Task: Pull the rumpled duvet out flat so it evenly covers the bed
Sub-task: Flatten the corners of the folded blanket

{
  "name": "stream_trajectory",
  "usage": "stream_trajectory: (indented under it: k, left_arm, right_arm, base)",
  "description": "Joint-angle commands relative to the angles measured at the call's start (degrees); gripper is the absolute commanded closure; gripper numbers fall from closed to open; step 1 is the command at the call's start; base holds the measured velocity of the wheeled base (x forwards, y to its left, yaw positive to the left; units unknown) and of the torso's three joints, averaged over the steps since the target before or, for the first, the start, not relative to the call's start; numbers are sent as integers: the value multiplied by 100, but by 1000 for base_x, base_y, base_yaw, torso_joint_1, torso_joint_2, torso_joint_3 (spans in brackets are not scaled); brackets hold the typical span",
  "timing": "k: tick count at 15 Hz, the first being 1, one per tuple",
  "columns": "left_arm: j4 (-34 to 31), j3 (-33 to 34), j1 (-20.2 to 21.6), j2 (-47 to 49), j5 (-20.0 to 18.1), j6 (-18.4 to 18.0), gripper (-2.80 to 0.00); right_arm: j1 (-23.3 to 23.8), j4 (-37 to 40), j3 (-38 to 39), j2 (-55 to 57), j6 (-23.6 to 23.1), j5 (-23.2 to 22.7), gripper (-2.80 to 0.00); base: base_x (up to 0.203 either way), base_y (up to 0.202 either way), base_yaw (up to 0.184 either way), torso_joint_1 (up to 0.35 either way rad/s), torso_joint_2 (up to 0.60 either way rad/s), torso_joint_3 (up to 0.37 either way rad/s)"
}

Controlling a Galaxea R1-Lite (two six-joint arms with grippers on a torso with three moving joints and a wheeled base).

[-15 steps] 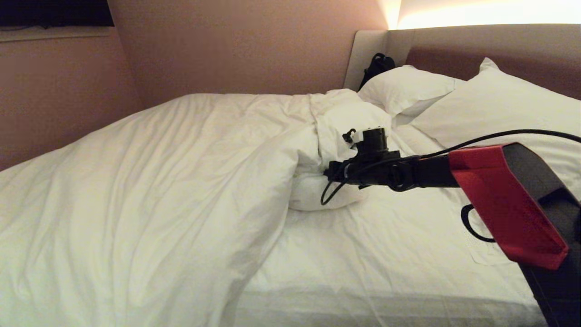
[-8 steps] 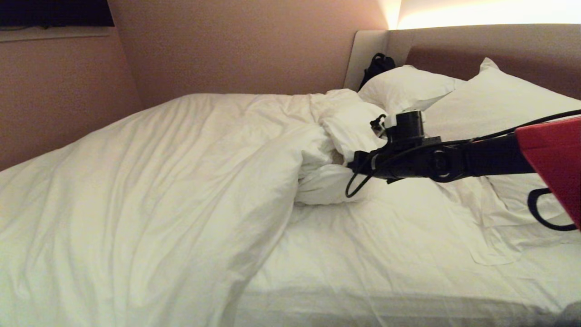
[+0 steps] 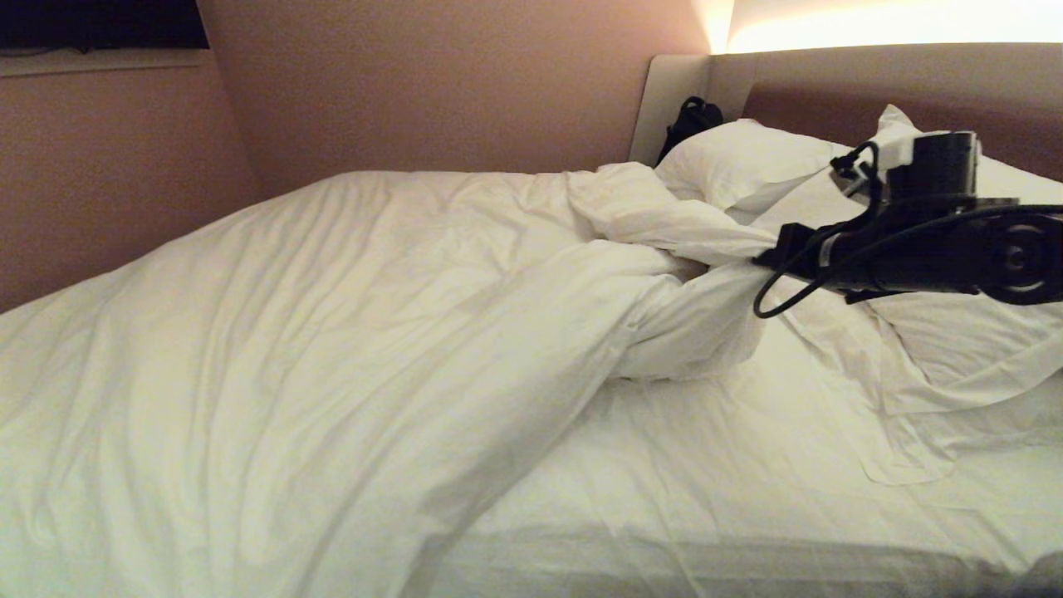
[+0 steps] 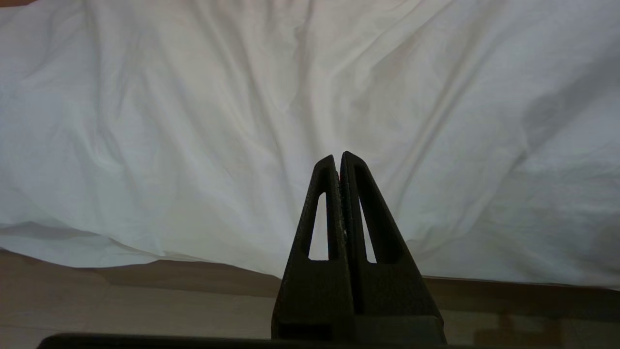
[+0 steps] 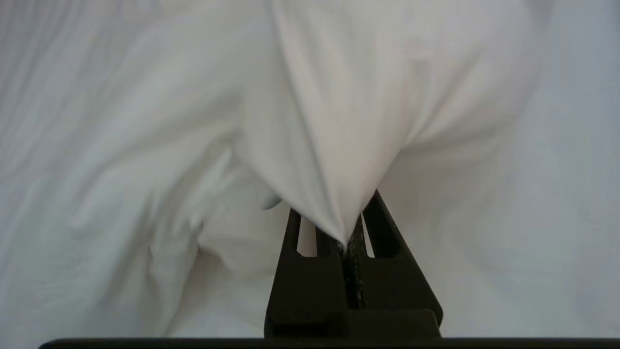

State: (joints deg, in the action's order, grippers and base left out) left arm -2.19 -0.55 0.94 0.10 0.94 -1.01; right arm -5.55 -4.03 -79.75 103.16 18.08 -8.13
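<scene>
The white duvet lies creased over the left part of the bed, and the white sheet is bare on the near right. My right gripper hangs above the mattress just before the pillows, shut on a pinched corner of the duvet. The cloth runs taut from the heap to the jaws and hides the fingertips of the right gripper. My left gripper is out of the head view. It is shut on nothing, facing the duvet that hangs down the bed's side.
Two white pillows lean on the padded headboard, with a loose pillowcase flap on the sheet. A black bag sits in the far corner. A wall runs along the bed's left. Wooden floor lies below the hanging duvet.
My right arm has swung right and up toward the pillows with the duvet corner in its jaws. The bunched fold has stretched out after it. The left gripper has not moved.
</scene>
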Motion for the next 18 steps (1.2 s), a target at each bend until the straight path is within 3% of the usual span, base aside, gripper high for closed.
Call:
stream_trajectory:
  k: [1,9,15,18]
  left_arm:
    - [0,-7,3,-1,3,4,0]
    - [0,2,3,-1,3,-4,0]
    - [0,2,3,-1,3,4,0]
    - [0,-7,3,-1,3,4,0]
  right_arm:
    - [164,-7,213,-598,-42,-11,0]
    - [541,360,464,-1734,-102,-6,0]
    - [703,410,46,-1002,-96,33,0]
    - [534,400,261,-871,-125,31,0]
  base:
    - [0,0,0,0,0,0]
    - [0,0,0,0,0,0]
    - [0,0,0,0,0,0]
    - [0,0,0,0,0,0]
